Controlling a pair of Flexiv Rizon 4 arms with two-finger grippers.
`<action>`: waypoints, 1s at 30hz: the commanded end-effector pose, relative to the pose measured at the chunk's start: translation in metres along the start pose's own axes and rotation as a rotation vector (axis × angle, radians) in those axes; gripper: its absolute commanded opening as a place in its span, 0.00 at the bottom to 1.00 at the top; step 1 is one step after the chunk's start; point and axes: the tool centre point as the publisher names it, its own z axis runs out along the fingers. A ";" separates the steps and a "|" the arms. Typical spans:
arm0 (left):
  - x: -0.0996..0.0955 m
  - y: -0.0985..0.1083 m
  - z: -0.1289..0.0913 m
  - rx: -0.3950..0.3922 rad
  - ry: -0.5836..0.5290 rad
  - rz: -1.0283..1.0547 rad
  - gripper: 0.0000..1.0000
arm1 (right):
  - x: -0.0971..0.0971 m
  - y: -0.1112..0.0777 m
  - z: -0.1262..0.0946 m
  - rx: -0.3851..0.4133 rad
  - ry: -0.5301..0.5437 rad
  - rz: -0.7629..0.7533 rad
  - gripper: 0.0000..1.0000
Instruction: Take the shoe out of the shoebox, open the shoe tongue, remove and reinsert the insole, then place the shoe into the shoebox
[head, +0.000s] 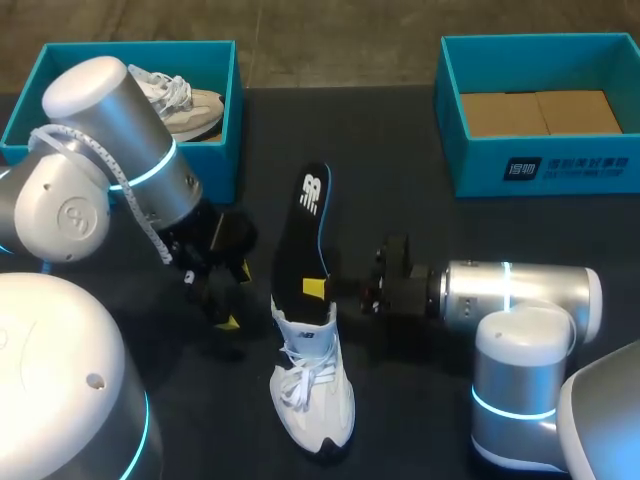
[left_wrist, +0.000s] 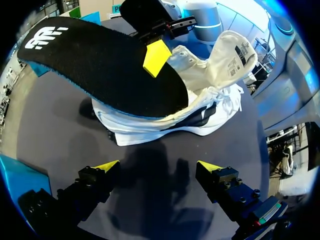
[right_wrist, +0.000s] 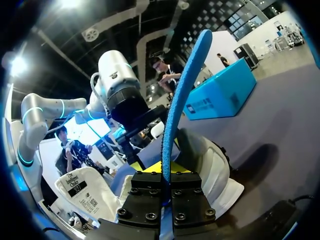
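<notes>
The white shoe (head: 312, 395) lies near-centre on the table (head: 420, 225), toe nearest; the wrist views show its tongue (left_wrist: 235, 50) flipped open, freeing the insole (head: 305, 230). The right gripper (head: 318, 288) pinches the insole's edge, probably to push it in toward the toe. The left gripper (left_wrist: 157, 167) hangs spread and empty just left. The shoebox (head: 540, 170) waits far right

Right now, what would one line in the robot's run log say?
right gripper: shut on insole | insole: one end at shoe | left gripper: open, beside shoe | shoe: on table
</notes>
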 end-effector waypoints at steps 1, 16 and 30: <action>0.002 -0.001 0.000 -0.002 -0.004 -0.001 1.00 | 0.001 -0.003 0.001 0.015 -0.002 0.004 0.00; 0.002 -0.001 0.000 -0.002 -0.004 -0.001 1.00 | 0.004 -0.014 0.001 0.061 0.013 0.036 0.00; 0.002 -0.001 0.000 -0.002 -0.004 -0.001 1.00 | 0.009 -0.014 -0.001 0.110 0.021 0.063 0.00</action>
